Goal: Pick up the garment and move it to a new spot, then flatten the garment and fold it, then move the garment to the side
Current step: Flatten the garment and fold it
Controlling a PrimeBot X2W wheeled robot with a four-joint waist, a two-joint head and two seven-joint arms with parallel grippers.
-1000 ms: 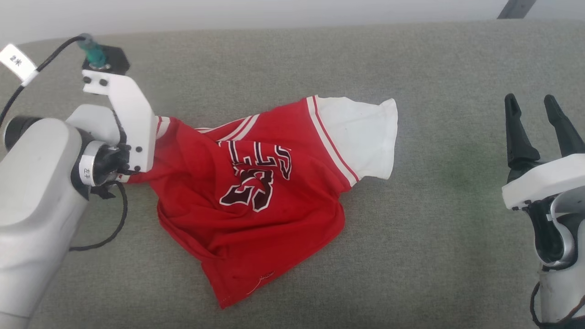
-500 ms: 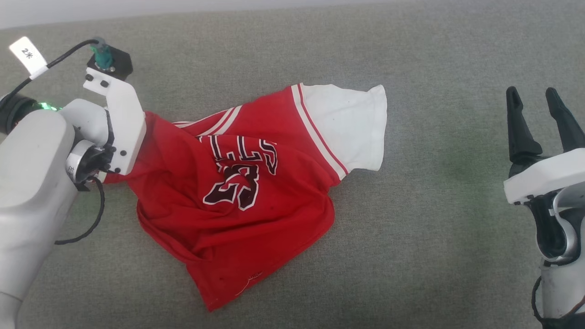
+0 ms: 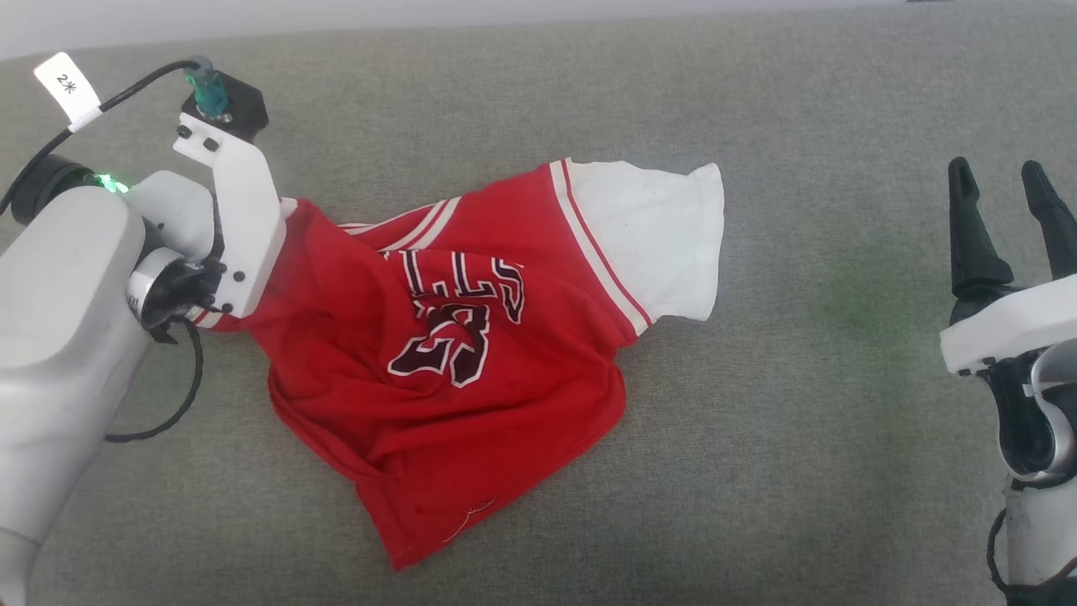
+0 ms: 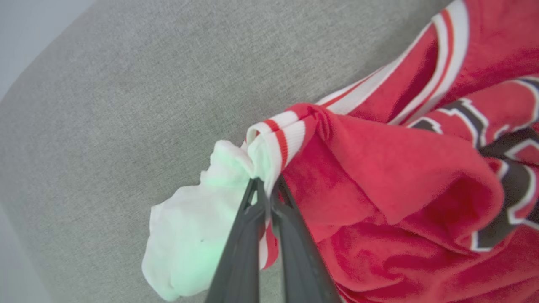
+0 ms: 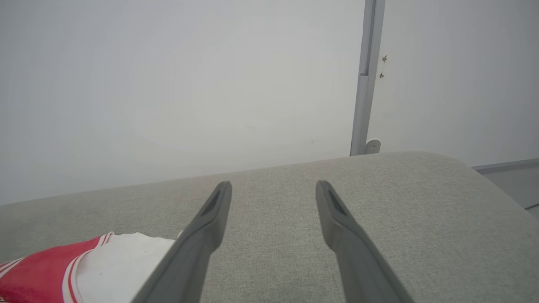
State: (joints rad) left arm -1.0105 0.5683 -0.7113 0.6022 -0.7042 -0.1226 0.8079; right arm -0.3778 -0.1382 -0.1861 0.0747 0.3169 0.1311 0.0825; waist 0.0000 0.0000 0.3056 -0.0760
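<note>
Red jersey T-shirt [image 3: 437, 337], white sleeves, dark "23": crumpled on grey fabric-covered table [image 3: 799, 438]. Left gripper [image 4: 266, 187]: pinched tight on striped sleeve trim [image 4: 278, 134]. Right gripper [image 3: 999, 172]: fingers spread, empty, well apart from shirt.

A grey woven-fabric worktop [image 3: 782, 471] with a rounded far edge stands before a white wall [image 5: 168, 84]. A slim grey upright post [image 5: 365, 84] runs down the wall, a round white fitting [image 5: 373, 146] at its foot.
</note>
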